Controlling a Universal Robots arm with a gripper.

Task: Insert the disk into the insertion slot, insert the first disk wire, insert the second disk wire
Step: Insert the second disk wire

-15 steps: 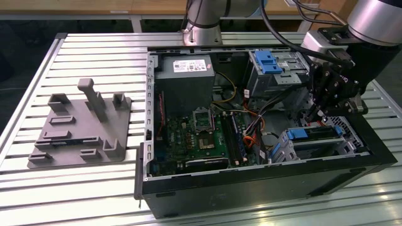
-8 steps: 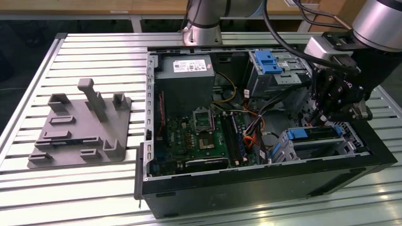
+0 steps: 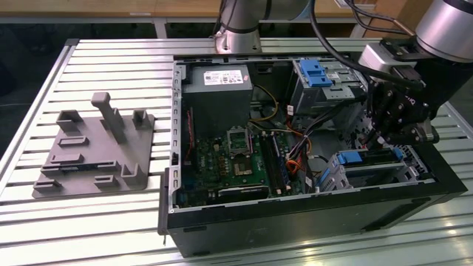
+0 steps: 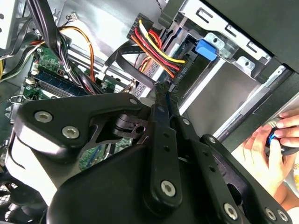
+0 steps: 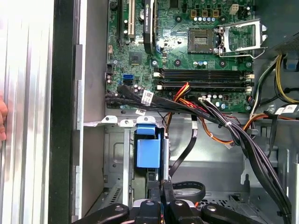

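your black linkage gripper (image 4: 164, 91) hangs clenched, fingertips together on a thin black cable connector (image 4: 161, 86), just beside the blue-framed grey disk (image 5: 148, 151) seated in the perforated silver-grey insertion slot (image 3: 362, 172).

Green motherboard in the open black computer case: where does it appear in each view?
Exterior view: green motherboard on the case floor, beside the grey power supply box.
Second wrist view: motherboard behind black cables.
First wrist view: motherboard beyond the blue plastic tab.
Shared landmark: red and orange wire bundle.
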